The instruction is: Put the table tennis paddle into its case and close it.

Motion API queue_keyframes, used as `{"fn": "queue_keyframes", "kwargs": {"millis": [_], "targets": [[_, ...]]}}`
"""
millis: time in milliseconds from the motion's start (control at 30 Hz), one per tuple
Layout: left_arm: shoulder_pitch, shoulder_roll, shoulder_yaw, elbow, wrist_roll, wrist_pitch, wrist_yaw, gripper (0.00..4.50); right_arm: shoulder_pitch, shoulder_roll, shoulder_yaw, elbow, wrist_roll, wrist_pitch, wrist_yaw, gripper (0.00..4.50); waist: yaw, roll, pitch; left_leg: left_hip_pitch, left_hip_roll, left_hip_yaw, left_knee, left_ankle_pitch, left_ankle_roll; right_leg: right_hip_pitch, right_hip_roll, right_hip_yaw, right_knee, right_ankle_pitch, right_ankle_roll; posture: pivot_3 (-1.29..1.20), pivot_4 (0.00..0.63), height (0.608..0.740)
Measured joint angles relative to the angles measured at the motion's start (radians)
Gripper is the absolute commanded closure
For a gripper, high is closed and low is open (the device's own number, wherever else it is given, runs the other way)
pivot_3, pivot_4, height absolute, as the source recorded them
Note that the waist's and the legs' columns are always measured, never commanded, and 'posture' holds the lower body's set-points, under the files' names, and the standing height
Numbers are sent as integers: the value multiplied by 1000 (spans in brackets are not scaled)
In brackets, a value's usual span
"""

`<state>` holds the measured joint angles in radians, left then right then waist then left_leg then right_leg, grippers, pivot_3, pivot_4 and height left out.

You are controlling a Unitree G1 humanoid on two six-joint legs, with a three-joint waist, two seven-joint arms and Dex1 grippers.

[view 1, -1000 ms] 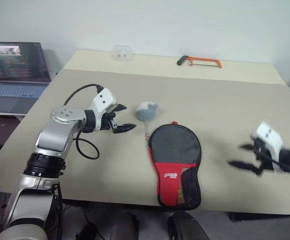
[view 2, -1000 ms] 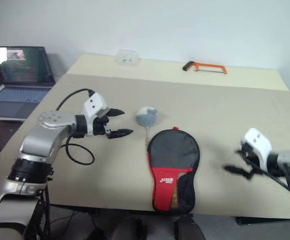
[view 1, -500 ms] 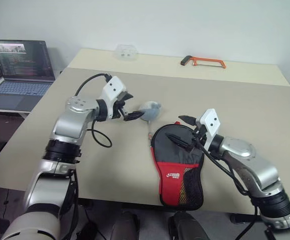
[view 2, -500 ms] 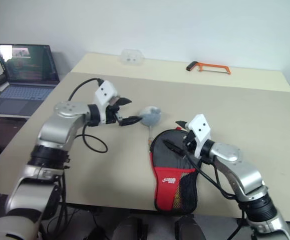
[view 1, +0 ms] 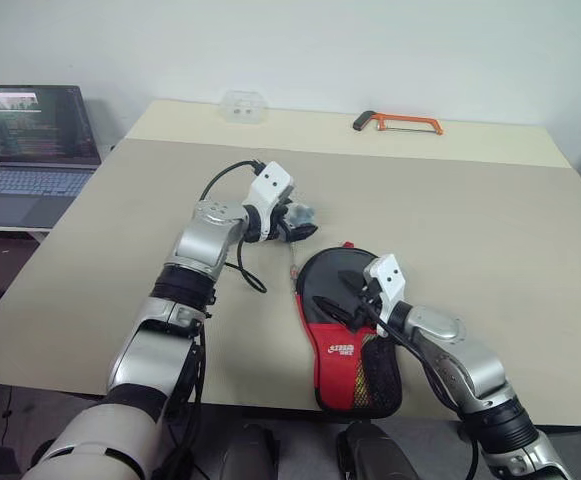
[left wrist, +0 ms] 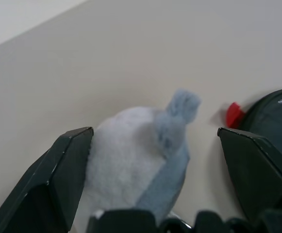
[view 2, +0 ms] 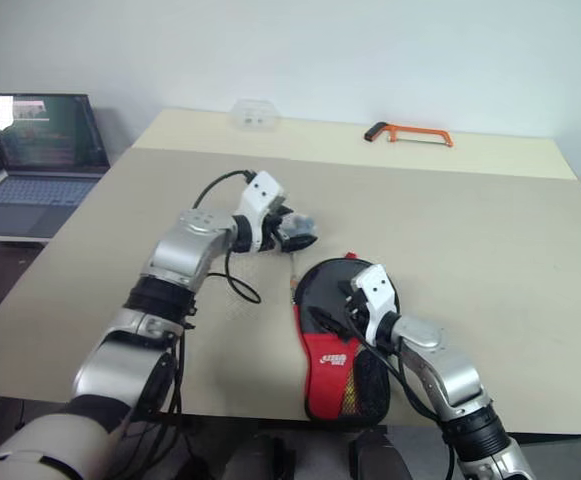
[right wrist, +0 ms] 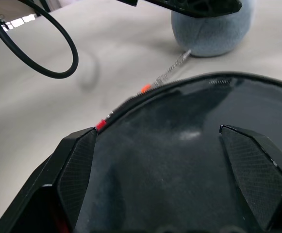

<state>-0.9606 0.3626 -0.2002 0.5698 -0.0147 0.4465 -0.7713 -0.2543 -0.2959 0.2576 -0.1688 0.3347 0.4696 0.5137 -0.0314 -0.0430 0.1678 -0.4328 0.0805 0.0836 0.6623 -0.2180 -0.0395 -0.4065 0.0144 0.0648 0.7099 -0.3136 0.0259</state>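
Left gripper (left wrist: pixel 150 160) now astride plush charm (left wrist: pixel 136 155), soft black case (view 1: pixel 345 290)

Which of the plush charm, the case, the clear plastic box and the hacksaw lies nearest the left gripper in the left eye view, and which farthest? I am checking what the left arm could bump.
From the left gripper, whose fingers stand open:
1. plush charm, between its fingers.
2. case, just beside, toward the robot.
3. clear plastic box, at the far edge.
4. hacksaw, far edge, to the right.
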Motion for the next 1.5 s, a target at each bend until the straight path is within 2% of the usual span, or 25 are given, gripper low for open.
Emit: {"fn": "queue_keyframes", "kwargs": {"millis": [467, 567, 833, 933, 1233, 1500], "targets": [[-64, -49, -81, 243, 178, -120, 116, 0, -1, 25, 15, -4, -41, 27, 9, 39, 2, 0, 0, 1, -1, 0, 0, 0, 0, 0, 0, 0, 2, 0, 0, 0, 150, 740], [-84, -66, -78, 297, 185, -155, 134, 582, -1, 25, 14, -5, -47, 28, 10, 0, 2, 0, 0, 1, -1, 0, 0, 0, 0, 0, 0, -1, 2, 0, 0, 0, 150, 740], [-220, -123, -77, 546, 223, -279, 202, 3231, -3, 25, 14, -5, -61, 31, 9, 0, 3, 0, 0, 1, -1, 0, 1, 0, 0, 0, 0, -2, 3, 0, 0, 0, 150, 740], [-275, -155, -68, 650, 233, -307, 268, 3773, -10, 25, 16, -5, -76, 46, 10, 0, 3, 0, 0, 1, -1, 0, 1, 0, 0, 0, 0, -2, 3, 0, 0, 0, 150, 740], [-373, -273, -78, 793, 315, -393, 400, 3908, -17, 20, 23, -17, -96, 74, 15, 0, 3, -1, 0, 1, -2, 1, 0, 0, 0, 0, 0, -2, 3, 0, 0, 0, 150, 740], [-423, -404, -159, 827, 459, -439, 528, 3908, 1, 26, 28, -50, -118, 94, 7, 0, 3, -1, 0, 1, -2, 1, 0, 0, -1, 0, 0, -2, 2, 0, 0, 0, 150, 740]]}}
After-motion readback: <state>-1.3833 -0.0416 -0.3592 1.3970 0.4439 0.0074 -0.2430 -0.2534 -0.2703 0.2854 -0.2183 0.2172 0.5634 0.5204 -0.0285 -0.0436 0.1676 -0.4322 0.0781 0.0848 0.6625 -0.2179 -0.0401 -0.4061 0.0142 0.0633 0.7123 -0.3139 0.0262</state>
